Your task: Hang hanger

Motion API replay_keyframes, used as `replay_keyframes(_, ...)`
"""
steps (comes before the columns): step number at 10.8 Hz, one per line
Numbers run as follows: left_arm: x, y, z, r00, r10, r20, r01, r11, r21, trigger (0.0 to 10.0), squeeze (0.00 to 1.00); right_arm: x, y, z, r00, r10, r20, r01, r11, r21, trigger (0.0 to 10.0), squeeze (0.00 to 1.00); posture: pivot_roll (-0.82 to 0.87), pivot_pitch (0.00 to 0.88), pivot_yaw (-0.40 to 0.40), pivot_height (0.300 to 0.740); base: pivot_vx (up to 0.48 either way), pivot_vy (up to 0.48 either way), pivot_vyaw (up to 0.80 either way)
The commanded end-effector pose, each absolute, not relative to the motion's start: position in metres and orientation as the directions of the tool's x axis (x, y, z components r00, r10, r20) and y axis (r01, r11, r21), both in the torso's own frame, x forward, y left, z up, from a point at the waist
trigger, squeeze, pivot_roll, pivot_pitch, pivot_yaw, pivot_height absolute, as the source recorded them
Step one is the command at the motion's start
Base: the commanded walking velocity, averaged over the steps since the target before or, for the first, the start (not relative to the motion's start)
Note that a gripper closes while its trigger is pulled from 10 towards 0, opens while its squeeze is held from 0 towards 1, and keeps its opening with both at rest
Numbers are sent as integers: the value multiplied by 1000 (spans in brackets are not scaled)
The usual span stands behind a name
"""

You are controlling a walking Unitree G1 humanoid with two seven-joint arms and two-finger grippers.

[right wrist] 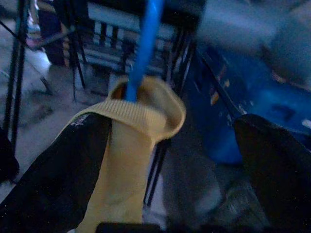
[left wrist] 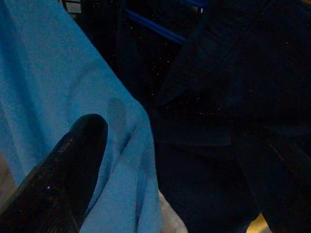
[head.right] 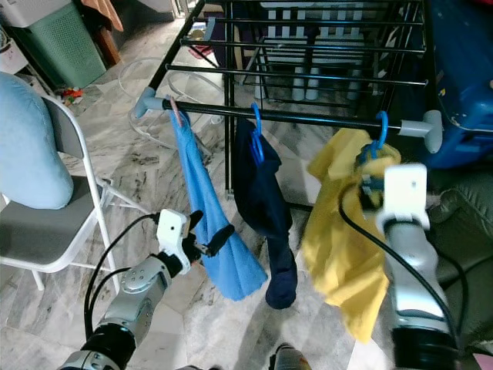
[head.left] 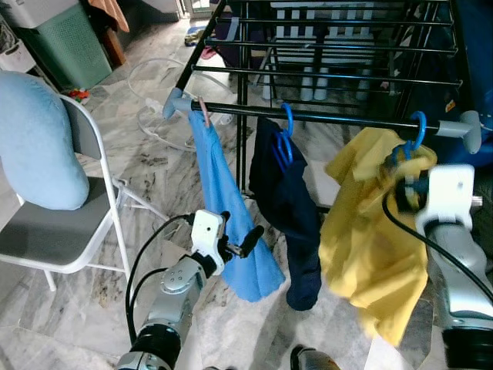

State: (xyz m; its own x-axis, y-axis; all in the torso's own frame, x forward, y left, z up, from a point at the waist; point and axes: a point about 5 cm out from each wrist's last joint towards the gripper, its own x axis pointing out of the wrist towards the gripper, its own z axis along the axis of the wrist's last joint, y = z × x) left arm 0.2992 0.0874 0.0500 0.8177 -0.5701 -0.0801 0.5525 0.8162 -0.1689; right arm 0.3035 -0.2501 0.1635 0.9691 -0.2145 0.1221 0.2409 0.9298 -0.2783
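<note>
The blue hanger carrying the yellow shirt is hooked over the rack's front rail, directly above the right claw, whose fingers stand spread around the collar.

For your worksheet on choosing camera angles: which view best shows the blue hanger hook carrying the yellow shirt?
The left eye view: the blue hanger hook sits over the rack rail, above the yellow shirt. The right eye view shows the same. The right wrist view gives its stem at the collar, blurred. The left wrist view faces other clothes.
</note>
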Motion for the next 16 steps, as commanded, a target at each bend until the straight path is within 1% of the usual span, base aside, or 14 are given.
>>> replay_keyframes(1,298,91,46,814,-572,-104,553,817,-164,10000,0,303,-238,168,973,-170,157,207,942,-264,10000,0,-203,122,134,740,0,0,0)
replay_keyframes(2,298,90,46,813,-573,-104,554,816,-164,10000,0,303,-236,162,978,-166,127,196,942,-273,10000,0,-203,122,134,740,0,0,0)
replay_keyframes(3,298,90,46,812,-574,-105,556,815,-164,10000,0,302,-240,152,976,-206,70,218,940,-261,10000,0,-204,121,133,740,0,0,0)
replay_keyframes(4,298,90,46,813,-573,-106,554,816,-164,10000,0,301,-236,144,981,-194,22,194,954,-228,10000,0,-203,120,133,740,0,0,0)
replay_keyframes(5,298,91,46,813,-573,-108,554,817,-164,10000,0,301,-235,137,979,-203,-11,195,951,-241,10000,0,-201,119,134,740,0,0,0)
replay_keyframes(6,298,91,46,813,-572,-109,553,817,-161,10000,0,302,-228,124,980,-176,-91,157,971,-178,10000,0,-200,118,134,740,0,0,0)
replay_keyframes(7,299,91,46,814,-571,-112,552,818,-159,10000,0,302,-224,119,979,-161,-127,136,973,-184,10000,0,-199,118,134,740,0,0,0)
replay_keyframes(8,299,91,45,813,-571,-114,552,819,-158,10000,0,302,-222,114,973,-162,-166,138,979,-147,4353,0,-199,117,135,740,0,0,0)
replay_keyframes(9,299,91,45,812,-571,-117,553,818,-157,10000,0,302,-219,111,970,-160,-184,137,982,-130,0,0,-198,116,133,740,0,0,0)
replay_keyframes(11,299,91,45,812,-571,-121,552,819,-156,10000,0,303,-221,110,959,-200,-198,172,974,-149,0,0,-198,115,134,740,0,0,0)
replay_keyframes(14,299,91,43,809,-573,-129,554,818,-154,10000,0,303,-233,112,949,-245,-197,209,960,-189,0,0,-199,110,133,740,0,0,0)
replay_keyframes(16,299,91,42,805,-577,-136,558,816,-152,10000,0,309,-243,118,944,-275,-184,237,950,-202,0,0,-197,106,134,740,0,0,0)
